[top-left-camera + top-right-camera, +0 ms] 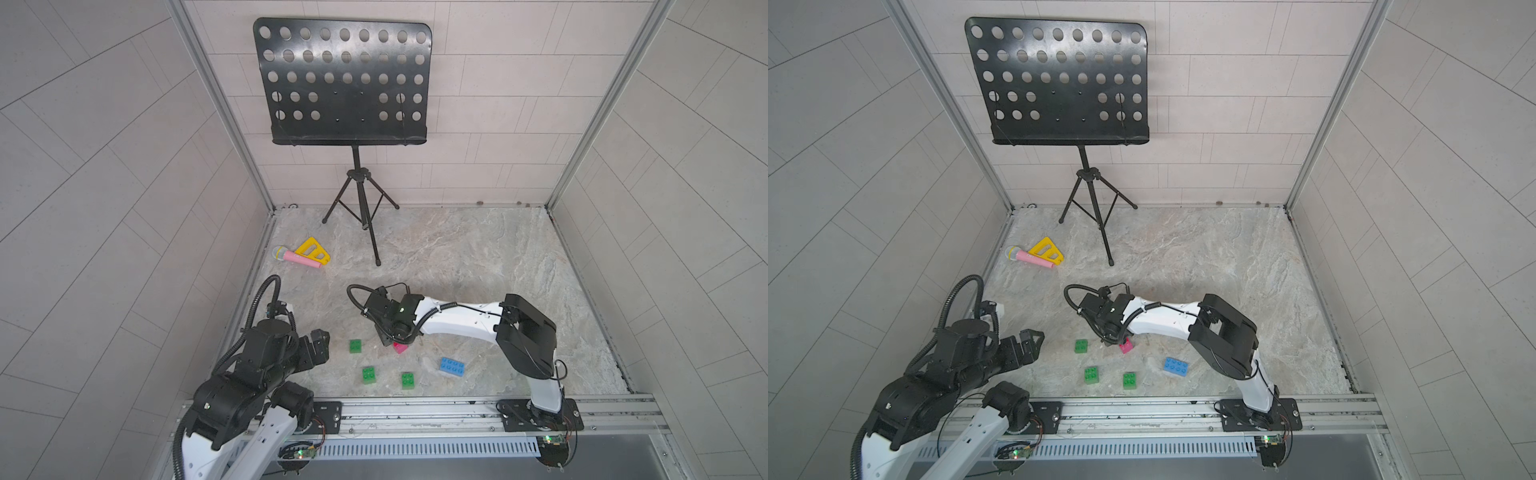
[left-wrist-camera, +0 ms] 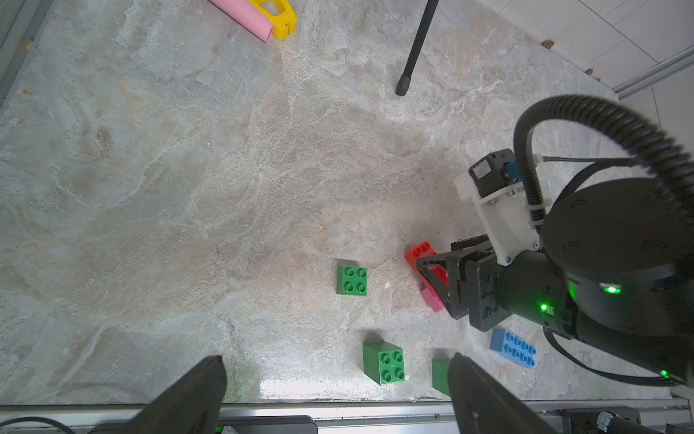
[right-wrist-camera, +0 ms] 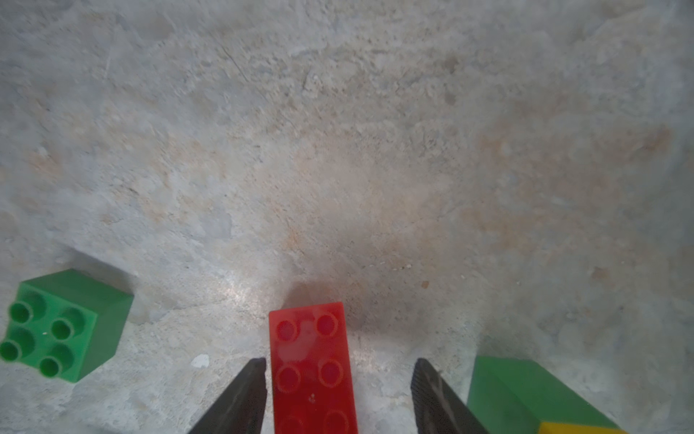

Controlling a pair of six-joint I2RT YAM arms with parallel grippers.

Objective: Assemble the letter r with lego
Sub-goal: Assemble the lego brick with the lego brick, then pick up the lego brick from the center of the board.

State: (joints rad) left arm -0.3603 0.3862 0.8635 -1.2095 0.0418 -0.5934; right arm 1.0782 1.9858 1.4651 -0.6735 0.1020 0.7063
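The long red brick lies flat on the marbled table, studs up, near the front middle. The pink brick sits at one end of it, seemingly touching. Your right gripper straddles the red brick from above. Its jaws are partly open, with one finger just against the brick's side and the opposite finger clear of it, so nothing is gripped. A first green brick sits off to one side, and a second green brick, topped by a yellow brick, sits close on the opposite side. Nearer the front rail lie a third green brick, a fourth green brick and a blue brick. Your left gripper hangs wide open and empty on the left, well apart. If you mean to leave the red brick here, spread both fingers clear and rise straight, so the touching finger does not drag it away from the pink brick. If you mean to grasp it, centre first, then close squarely across the long sides
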